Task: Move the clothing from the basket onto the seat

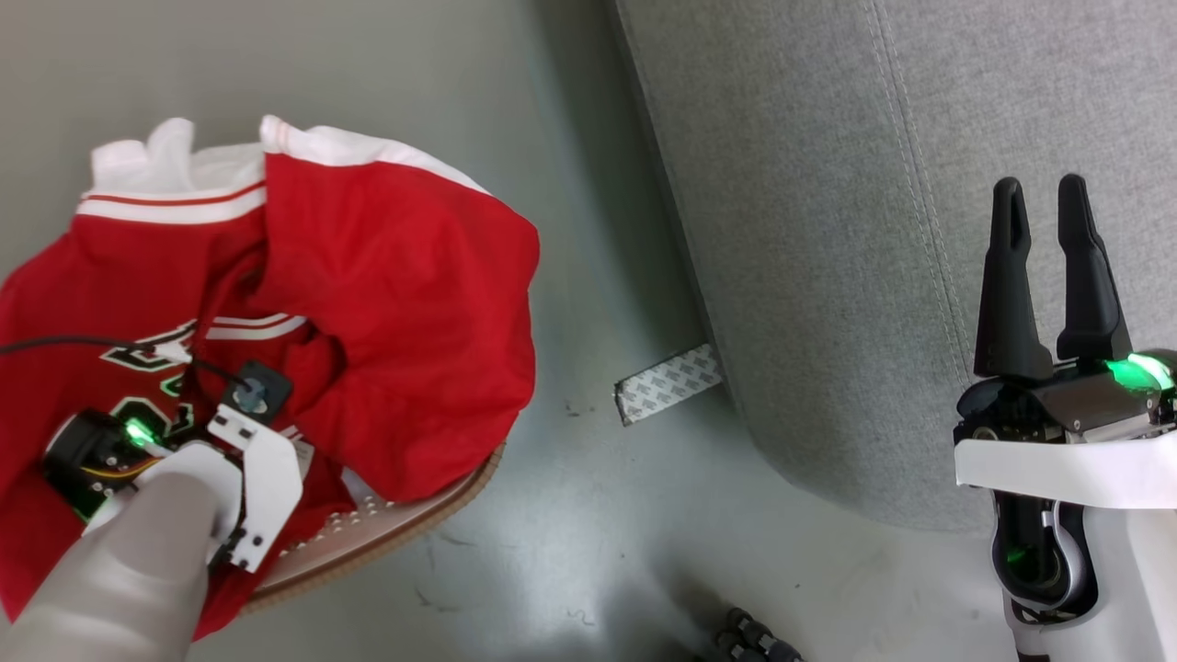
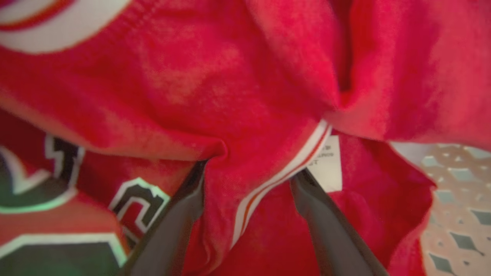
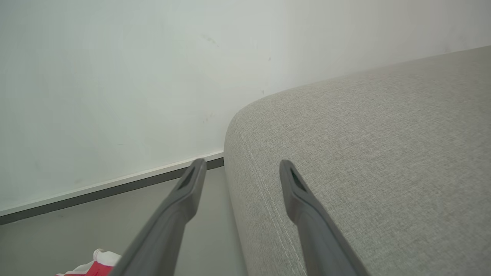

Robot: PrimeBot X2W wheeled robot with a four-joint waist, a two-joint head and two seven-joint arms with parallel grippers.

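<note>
Where clothing (image 1: pixel 386 303) lies: in basket (image 1: pixel 414 519), bunched inside spread left pincer (image 2: pixel 249 170).
Right pincer (image 1: pixel 1040 188): spread, empty.
Count: one basket, one seat (image 1: pixel 828 230).

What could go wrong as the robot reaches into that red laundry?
The left gripper, open, straddles just one striped fold of the clothing, so it might pinch only a thin bit that slips free. The clothing drapes over the rim of the basket, so lifting could drag or tip it. A thin black cable lies across the fabric near the wrist and might snag.
</note>
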